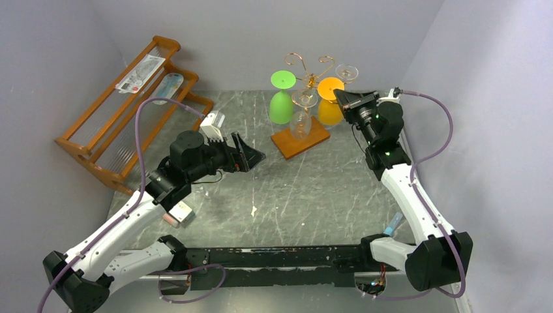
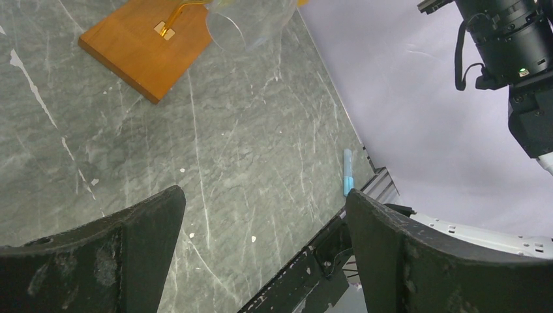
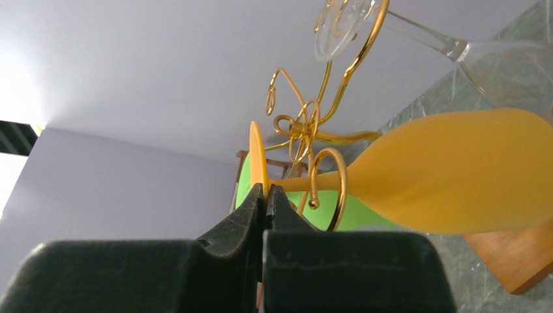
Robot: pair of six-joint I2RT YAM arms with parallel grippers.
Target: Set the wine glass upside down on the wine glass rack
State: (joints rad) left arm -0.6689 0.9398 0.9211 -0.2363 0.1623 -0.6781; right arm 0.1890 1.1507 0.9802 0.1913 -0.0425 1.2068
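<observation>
The gold wire wine glass rack stands on a brown wooden base at the back of the table. An orange wine glass hangs upside down, its stem inside a spiral arm. My right gripper is shut on the rim of its foot disc. A green glass and clear glasses hang on other arms. My left gripper is open and empty above the table, left of the base.
A large orange-brown slatted shelf stands at the back left with a packet and a bottle on it. A small blue pen lies near the table's front rail. Grey walls close in at the back and right.
</observation>
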